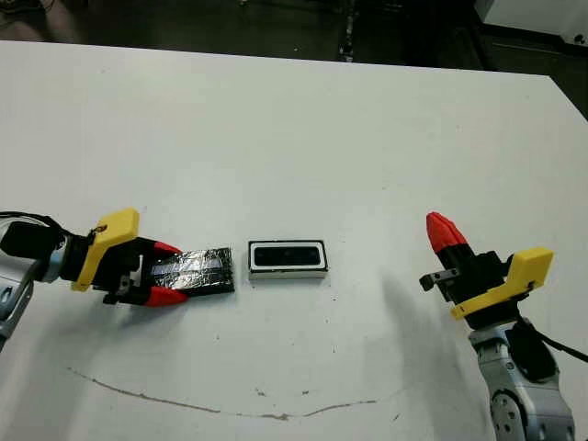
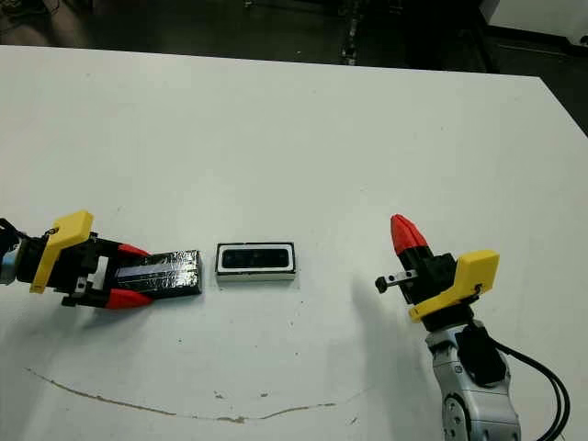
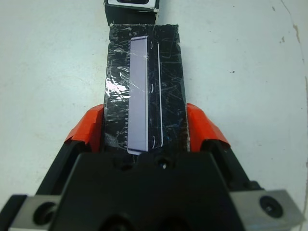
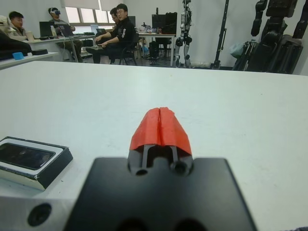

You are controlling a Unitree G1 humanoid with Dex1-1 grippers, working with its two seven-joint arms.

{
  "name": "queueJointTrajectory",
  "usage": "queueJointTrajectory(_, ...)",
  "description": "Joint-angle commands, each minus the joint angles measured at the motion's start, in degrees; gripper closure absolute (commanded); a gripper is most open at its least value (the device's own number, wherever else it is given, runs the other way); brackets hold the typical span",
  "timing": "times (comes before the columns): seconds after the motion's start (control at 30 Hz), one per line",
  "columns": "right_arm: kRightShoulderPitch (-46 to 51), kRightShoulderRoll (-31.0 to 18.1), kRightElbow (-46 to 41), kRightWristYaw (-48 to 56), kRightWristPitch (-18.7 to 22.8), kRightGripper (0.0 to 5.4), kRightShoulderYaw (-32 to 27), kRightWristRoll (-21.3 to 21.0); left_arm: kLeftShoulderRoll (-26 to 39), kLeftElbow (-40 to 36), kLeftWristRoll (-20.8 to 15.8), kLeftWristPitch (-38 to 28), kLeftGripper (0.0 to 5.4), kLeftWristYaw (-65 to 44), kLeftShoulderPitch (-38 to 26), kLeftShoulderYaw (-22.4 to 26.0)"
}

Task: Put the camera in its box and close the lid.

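Observation:
The lid [image 1: 207,269], a flat black slab with a crinkled shiny top and a pale strip, lies on the white table left of centre. My left gripper [image 1: 175,271] is shut on its near end, one red finger [image 3: 89,126] pressed on each long side. Just to its right stands the white-rimmed box [image 1: 288,273], with the slim black camera [image 1: 288,256] lying inside it. The lid's far end almost touches the box [image 3: 131,4]. My right gripper [image 1: 439,223] hovers well right of the box, shut and empty, its red tips [image 4: 160,111] pressed together.
A thin brown curved mark [image 1: 230,409] runs across the table near its front edge. Beyond the table's far edge sit several people [image 4: 118,29] at desks, and dark robot frames [image 4: 279,33] stand at the back right.

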Motion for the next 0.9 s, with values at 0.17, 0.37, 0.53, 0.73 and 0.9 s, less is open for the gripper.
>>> queueJointTrajectory(0.17,0.5,-0.6,0.5,-0.2,-0.5,5.4,0.0,-0.6,-1.4,1.8,-4.5,3.4,2.24,1.3,0.8,3.3)
queueJointTrajectory(0.37,0.6,-0.7,0.0,-0.4,0.3,5.4,0.1,-0.5,-1.1,4.8,-6.8,4.7,2.24,-0.8,-1.5,4.1)
queueJointTrajectory(0.53,0.5,-0.7,0.6,-0.1,-0.8,5.4,0.3,-0.8,-0.7,8.0,-6.3,2.5,2.24,-3.3,-4.4,4.2)
queueJointTrajectory(0.73,0.6,-0.6,0.0,-0.6,-0.2,5.4,0.5,-0.9,-0.4,10.4,-3.6,2.2,2.24,-5.6,-9.6,1.9)
queueJointTrajectory(0.9,0.6,-0.5,0.0,-0.7,-0.1,5.4,0.6,-1.0,-2.1,10.9,-2.4,2.3,2.24,-5.2,-11.8,0.3)
